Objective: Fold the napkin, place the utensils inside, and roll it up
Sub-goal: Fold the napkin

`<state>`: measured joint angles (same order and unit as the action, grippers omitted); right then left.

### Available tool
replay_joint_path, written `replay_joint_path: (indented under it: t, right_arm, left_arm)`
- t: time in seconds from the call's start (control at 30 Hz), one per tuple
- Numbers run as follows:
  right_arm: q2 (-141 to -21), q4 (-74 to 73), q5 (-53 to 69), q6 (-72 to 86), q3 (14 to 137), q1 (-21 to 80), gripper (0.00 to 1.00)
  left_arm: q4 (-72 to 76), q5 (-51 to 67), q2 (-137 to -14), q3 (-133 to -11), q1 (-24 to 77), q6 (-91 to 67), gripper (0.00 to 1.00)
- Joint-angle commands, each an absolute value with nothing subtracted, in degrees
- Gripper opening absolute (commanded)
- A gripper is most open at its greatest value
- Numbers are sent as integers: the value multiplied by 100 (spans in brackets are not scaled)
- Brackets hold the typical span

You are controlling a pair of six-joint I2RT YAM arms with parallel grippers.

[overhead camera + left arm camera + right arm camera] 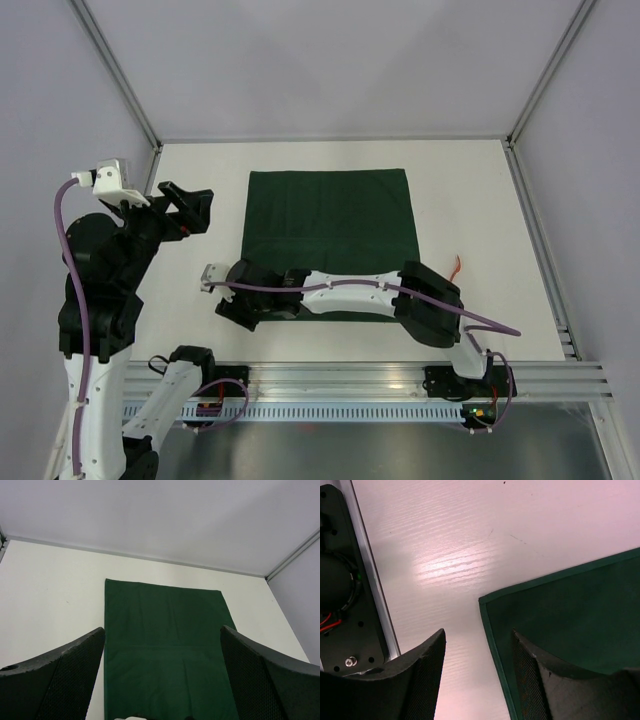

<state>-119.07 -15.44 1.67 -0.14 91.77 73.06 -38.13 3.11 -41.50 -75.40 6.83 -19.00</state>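
the right hand (479, 650), fingers parted, straddles the near corner of the green napkin (330, 215), one finger (555, 680) over the cloth and the other over bare counter (480, 200); it has hold of nothing. the left hand (162, 635) hangs wide open and empty, with the napkin well ahead of it. the napkin lies flat and no fold shows, so the work looks barely begun: folding, loading and rolling are all left. the orange utensil (458, 265) lies off the cloth, well away from both hands, behind the right arm, which cuts most of it off. whether the finger over the cloth touches it cannot be made out.
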Motion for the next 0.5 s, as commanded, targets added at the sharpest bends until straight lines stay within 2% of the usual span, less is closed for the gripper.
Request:
replay_joint_path:
  t: [0.0,0.47]
  right_arm:
    - [-12207,-1696,-263,211,9536,7444,60]
    - [-12911,-1723,-905,158,10019,7515,61]
  left_arm:
    - [-3990,351,-4087,-7717,659,-1942,100]
    - [-4087,325,-3999,-7646,650,-1863,100]
